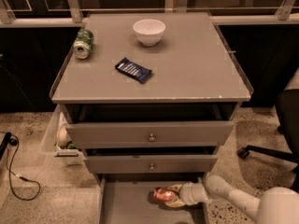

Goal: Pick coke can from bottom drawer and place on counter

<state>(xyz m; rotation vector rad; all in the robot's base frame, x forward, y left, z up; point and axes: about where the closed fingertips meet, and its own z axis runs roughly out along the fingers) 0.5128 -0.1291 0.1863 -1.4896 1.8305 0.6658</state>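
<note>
The coke can (pixel 163 195), red-orange with whitish marks, is held on its side just above the floor of the open bottom drawer (pixel 126 206), a flat grey tray at the foot of the cabinet. My gripper (pixel 172 196) reaches in from the lower right on its white arm, and its fingers close around the can's right end. The counter (pixel 187 69) is the wide grey top above the drawers.
On the counter stand a white bowl (pixel 149 31), a green soda can (pixel 83 43) lying at the back left and a dark blue snack packet (pixel 133 70). Two knobbed drawers (pixel 150 134) jut out above the bottom one. A black chair base (pixel 266 153) is at the right, a cable (pixel 14 171) at the left.
</note>
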